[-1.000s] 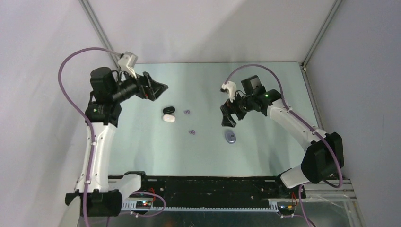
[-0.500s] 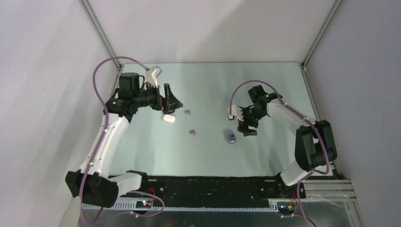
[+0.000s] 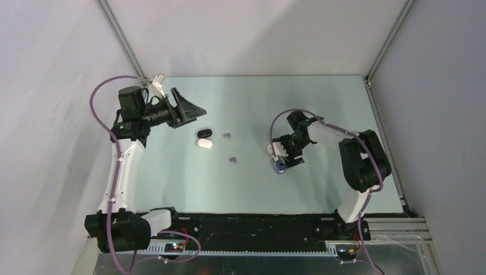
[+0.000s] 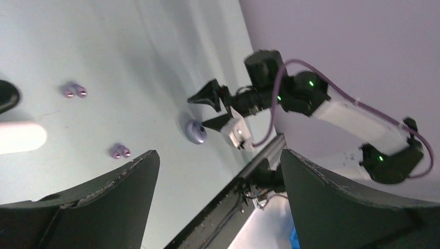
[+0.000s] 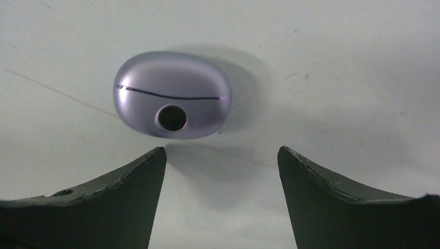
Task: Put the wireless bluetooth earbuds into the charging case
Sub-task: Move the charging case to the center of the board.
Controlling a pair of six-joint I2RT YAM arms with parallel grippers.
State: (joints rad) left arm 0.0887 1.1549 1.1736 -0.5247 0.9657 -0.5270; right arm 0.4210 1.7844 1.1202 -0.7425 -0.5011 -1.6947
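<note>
Left hand (image 3: 193, 109) sits over the far left of the pale green tabletop (image 3: 246, 97), tipped over sideways. In its own wrist view the two dark fingers (image 4: 93, 207) are spread wide with nothing between them, so it's holding nothing.

Just right of it and a bit nearer is a glossy black oval case (image 3: 204, 133). A white oval case (image 3: 204, 144) lies right beside it on the near side. The left wrist view shows a small gap between the two.

Next come the tiny purple earbuds, lying as two little clusters on the bare tabletop. The far cluster (image 3: 227, 136) is just right of the black oval case. The near cluster (image 3: 232, 160) is a little further right and closer to the arm bases. Each looks like two beads side by side (image 4: 74, 91), and none of them is inside a case.

Right of centre is the lavender pebble-shaped charging case (image 3: 279, 167). Up close (image 5: 172, 94) it has a thin dark seam running across it and a round dark hole under that.

The right hand (image 3: 288, 158) is down low, just beside that case on its right and far side. Its fingers (image 5: 104, 207) are wide apart and empty. The case lies just past the fingertips, more toward the left-hand finger in that view, and isn't between them or touched.
</note>
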